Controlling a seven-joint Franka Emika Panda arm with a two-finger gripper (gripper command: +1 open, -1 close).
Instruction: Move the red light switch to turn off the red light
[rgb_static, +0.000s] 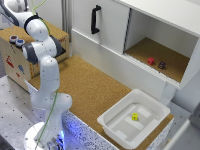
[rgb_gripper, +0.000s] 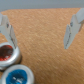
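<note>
The wrist view looks down on the wooden box top (rgb_gripper: 45, 55). My gripper (rgb_gripper: 40, 36) is open above it, with nothing between its fingers (rgb_gripper: 74, 31). The red light (rgb_gripper: 6, 53), a silver-rimmed cap with a reddish centre, sits beside one finger, and the blue-centred twin lamp (rgb_gripper: 18, 76) is next to it. In the exterior view the two lamp caps (rgb_static: 16, 40) stand on the wooden box (rgb_static: 20, 55) at the left. A small red piece (rgb_static: 10, 63) on the box's front face looks like the red light switch, but it is blurred. The hand itself is cut off at the upper left corner.
A white bin (rgb_static: 117, 131) holding a yellow block (rgb_static: 135, 116) stands at the front right of the cork table (rgb_static: 95, 85). Behind it, a white cabinet with a black handle (rgb_static: 95, 19) has an open compartment with a red block (rgb_static: 150, 60) and a dark block (rgb_static: 161, 64).
</note>
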